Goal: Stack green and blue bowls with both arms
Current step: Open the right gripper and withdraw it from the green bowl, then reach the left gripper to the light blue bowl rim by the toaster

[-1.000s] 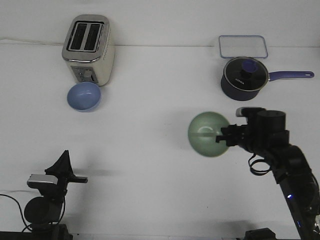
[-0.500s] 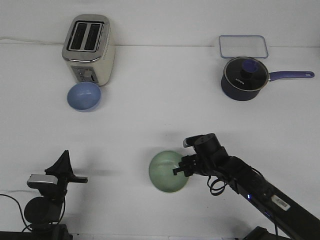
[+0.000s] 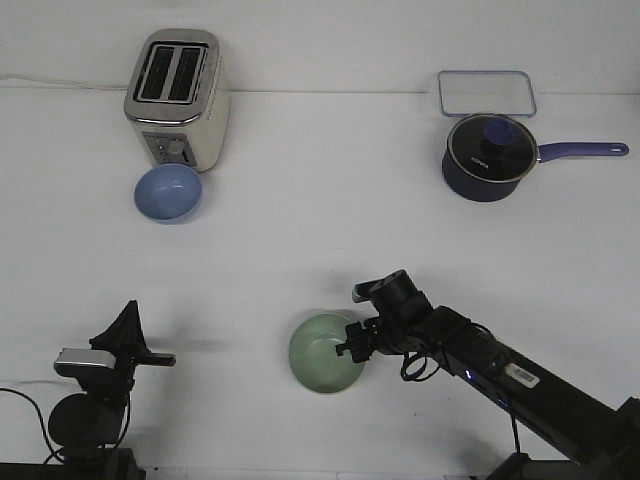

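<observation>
The pale green bowl [image 3: 325, 354] sits low at the front centre of the table, open side up. My right gripper [image 3: 354, 343] is opening at its right rim; whether the bowl rests on the table or hangs just above it I cannot tell. The light blue bowl [image 3: 168, 192] stands alone at the back left, just in front of the toaster. My left gripper [image 3: 127, 333] is parked at the front left, far from both bowls and holding nothing; its jaws are not readable from this view.
A cream toaster [image 3: 178, 96] stands at the back left, touching or nearly touching the blue bowl. A dark navy lidded saucepan [image 3: 487, 158] with its handle pointing right and a clear lidded container [image 3: 486, 93] stand at the back right.
My right arm has carried the green bowl from the middle right down and leftward to the front centre, and lowered it. The left arm and the blue bowl have not moved.
</observation>
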